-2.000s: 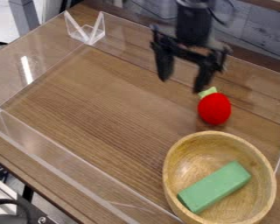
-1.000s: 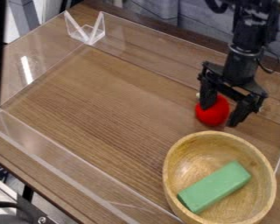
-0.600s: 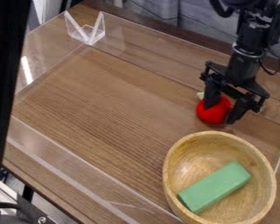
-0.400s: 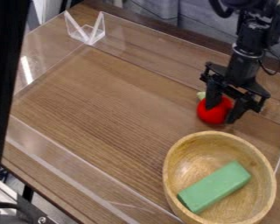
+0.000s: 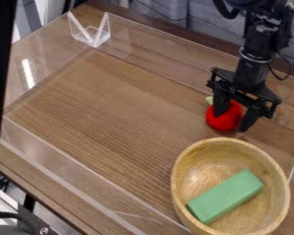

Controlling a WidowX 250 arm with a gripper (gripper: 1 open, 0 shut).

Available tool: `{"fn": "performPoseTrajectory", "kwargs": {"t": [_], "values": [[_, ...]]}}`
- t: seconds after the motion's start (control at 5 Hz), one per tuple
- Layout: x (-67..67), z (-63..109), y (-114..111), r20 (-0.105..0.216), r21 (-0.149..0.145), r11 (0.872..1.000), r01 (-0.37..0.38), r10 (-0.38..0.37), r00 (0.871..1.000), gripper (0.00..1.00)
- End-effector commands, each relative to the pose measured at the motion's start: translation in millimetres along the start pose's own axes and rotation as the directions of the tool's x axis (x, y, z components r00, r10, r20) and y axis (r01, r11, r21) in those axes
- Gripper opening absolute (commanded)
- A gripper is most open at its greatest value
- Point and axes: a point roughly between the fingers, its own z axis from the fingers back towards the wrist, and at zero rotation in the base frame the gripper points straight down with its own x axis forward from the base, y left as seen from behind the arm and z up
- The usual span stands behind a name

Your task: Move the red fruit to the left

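Observation:
The red fruit [image 5: 222, 117] is a small round bright-red toy resting on the wooden table at the right, just above the wooden bowl. My black gripper [image 5: 234, 117] hangs straight down over it, with one finger on each side of the fruit and the jaws drawn in against it. The fruit's upper part is partly hidden behind the gripper body, but the leafy stem shows at its left edge. The fruit still sits on the tabletop.
A wooden bowl [image 5: 197, 167] holding a green rectangular block [image 5: 226, 196] stands at the lower right, close below the fruit. Clear acrylic walls [image 5: 49, 44] ring the wooden table [image 5: 107, 110]. A clear bracket [image 5: 89, 29] stands at the far left corner.
The gripper came down from the middle back onto the fruit at the right, and its fingers narrowed around it. Over the last half second the gripper has shifted slightly to the left.

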Motion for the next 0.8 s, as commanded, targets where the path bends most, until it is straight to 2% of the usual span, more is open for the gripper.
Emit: {"fn": "performPoseTrajectory", "kwargs": {"t": [0.0, 0.2, 0.4, 0.6], "values": [[-9.3, -3.9, -4, -0.022, 0.007, 0.999, 0.033, -0.033, 0.999, 1.0], [-13.2, -8.5, -19, -0.028, 0.01, 0.999, -0.032, 0.032, 0.999, 1.0], [-15.2, -12.4, -29, -0.033, 0.007, 0.997, -0.074, 0.074, 0.997, 0.0], [-13.5, -8.4, -33, -0.034, 0.0, 0.992, -0.122, 0.122, 0.992, 1.0]]}}
